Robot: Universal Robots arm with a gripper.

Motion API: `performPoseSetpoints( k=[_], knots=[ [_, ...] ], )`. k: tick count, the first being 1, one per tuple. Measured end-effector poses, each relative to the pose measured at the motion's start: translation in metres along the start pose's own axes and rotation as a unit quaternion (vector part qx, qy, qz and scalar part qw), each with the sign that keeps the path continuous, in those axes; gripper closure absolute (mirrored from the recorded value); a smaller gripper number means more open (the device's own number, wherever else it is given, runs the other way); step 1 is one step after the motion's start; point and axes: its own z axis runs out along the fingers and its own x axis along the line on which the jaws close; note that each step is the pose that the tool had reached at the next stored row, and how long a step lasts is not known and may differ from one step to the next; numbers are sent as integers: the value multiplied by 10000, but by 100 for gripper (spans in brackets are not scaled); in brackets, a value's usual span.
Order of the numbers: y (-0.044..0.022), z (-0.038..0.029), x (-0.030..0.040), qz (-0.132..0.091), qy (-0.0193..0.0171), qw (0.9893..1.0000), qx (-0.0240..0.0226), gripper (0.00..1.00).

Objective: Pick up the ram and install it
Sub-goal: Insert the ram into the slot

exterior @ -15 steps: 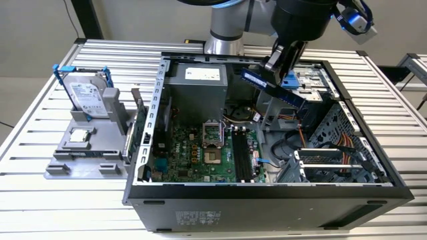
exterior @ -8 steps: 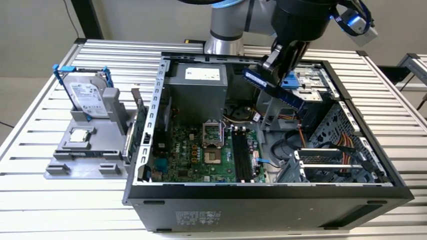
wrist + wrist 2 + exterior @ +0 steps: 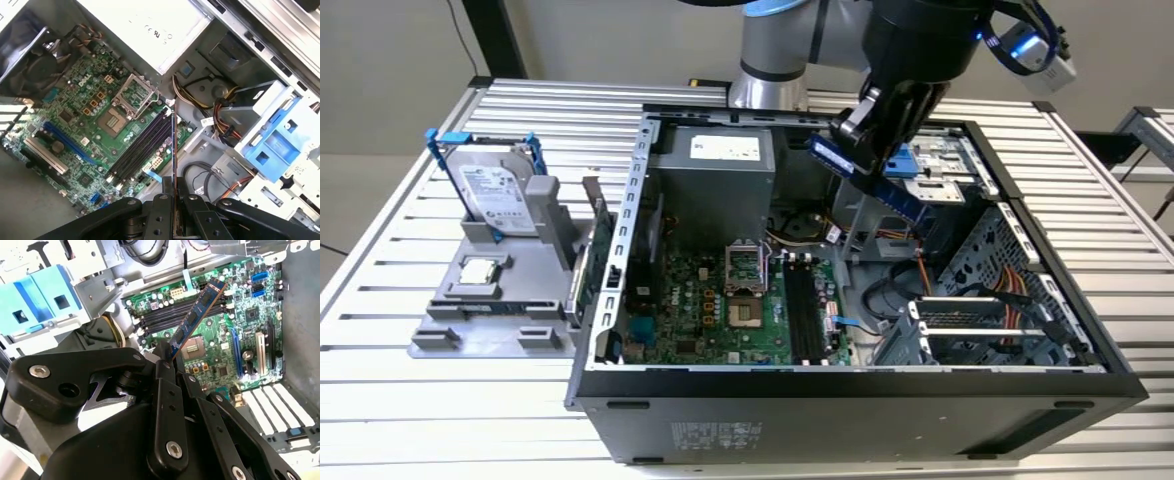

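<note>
Clamped together on the middle of the ram (image 3: 197, 315), the pincer (image 3: 167, 354) held the stick out to both sides of its fingertips, over the open computer case (image 3: 854, 410) and clear of the motherboard (image 3: 707, 310). The ram touched nothing but the pincer. In the exterior view its long axis sloped down toward the exterior view's right, and the black slots (image 3: 803, 320) lay lower and toward the exterior view's left of it. I judged the stick not yet lined up: in the second wrist view it crossed the slots (image 3: 155, 322) at an angle instead of running along them.

The first wrist view showed the ram (image 3: 173, 145) edge-on, as a thin line. The second wrist view showed its flat blue face. The exterior view added the hard drive (image 3: 494, 190) standing on the worktop (image 3: 454, 420), well apart.
</note>
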Motion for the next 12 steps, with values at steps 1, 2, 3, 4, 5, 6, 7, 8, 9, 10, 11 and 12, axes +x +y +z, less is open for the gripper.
performPoseSetpoints(
  k=[1,2,3,4,5,6,7,8,9,10,11,12],
  knots=[
    [0,0,0,53,-1,10000,1,100],
    [0,0,0,109,-2,9999,3,100],
    [0,1,0,164,-3,9999,4,100],
    [0,1,0,214,-3,9998,6,100],
    [0,1,0,270,-5,9996,7,100],
    [0,1,0,323,-5,9995,9,100],
    [0,1,0,378,-6,9993,10,100],
    [0,1,0,433,-7,9991,11,100],
    [0,2,0,488,-8,9988,13,100],
    [0,2,0,543,-9,9985,14,100],
    [0,2,0,596,-10,9982,16,100],
    [0,2,0,651,-10,9979,17,100]
  ],
)
